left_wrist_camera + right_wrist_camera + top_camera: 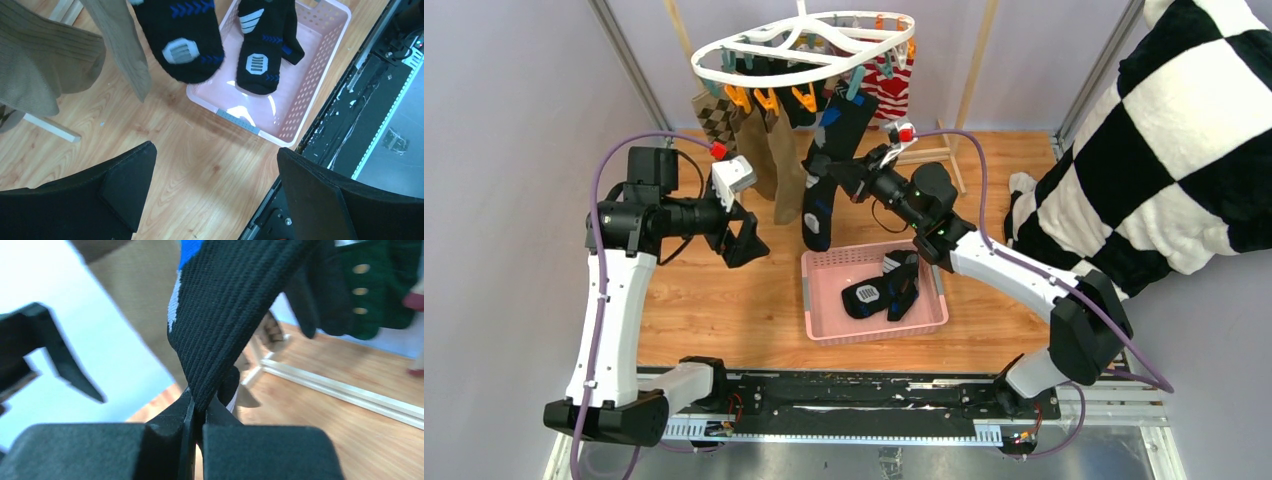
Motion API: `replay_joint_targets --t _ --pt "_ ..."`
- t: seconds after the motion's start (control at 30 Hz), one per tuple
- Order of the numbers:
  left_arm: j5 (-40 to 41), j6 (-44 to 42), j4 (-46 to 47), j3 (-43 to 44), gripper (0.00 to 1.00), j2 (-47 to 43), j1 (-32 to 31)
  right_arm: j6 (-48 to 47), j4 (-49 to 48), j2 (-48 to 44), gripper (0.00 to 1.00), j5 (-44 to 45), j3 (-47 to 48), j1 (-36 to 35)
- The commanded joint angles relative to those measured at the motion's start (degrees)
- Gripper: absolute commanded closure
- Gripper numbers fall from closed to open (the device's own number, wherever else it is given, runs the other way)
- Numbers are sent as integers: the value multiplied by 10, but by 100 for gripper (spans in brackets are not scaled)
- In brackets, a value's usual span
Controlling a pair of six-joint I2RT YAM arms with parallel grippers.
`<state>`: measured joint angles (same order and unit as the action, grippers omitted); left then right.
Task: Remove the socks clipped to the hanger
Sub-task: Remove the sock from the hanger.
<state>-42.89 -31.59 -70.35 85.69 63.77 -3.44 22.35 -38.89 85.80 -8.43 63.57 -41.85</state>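
Right gripper (197,415) clamped on black-and-blue sock (824,190), still clipped to hanger (724,50) over desk's far edge; left gripper (746,238) wide open; black socks (884,290) already in basket (808,295), most still hanging.

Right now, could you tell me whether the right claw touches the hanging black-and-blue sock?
Touching: the right wrist view shows the right claw clamped on the hanging black-and-blue sock.

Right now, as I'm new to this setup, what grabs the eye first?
The white hanger at the back, hung with socks, stands out most. Just below it the right gripper is shut on a hanging black-and-blue sock; a pink basket nearer holds more of that kind. A big checkered cloth fills the right edge.
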Motion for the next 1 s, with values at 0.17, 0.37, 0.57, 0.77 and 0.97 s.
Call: replay_joint_targets --t 0.17,0.37,0.57,0.77,0.97 --pt "-76 -37 2 49 0 35 4 187 -89 -25 100 -229 -21 5" --pt "-118 -45 1 101 0 79 4 266 -129 -16 100 -299 -9 5" --pt "-163 -86 1 135 0 97 4 306 -132 0 100 -350 19 5" --pt "-234 -132 1 113 0 102 4 363 -176 20 100 -374 39 5" --pt "-249 -139 2 121 0 132 4 405 -197 44 100 -406 66 0"
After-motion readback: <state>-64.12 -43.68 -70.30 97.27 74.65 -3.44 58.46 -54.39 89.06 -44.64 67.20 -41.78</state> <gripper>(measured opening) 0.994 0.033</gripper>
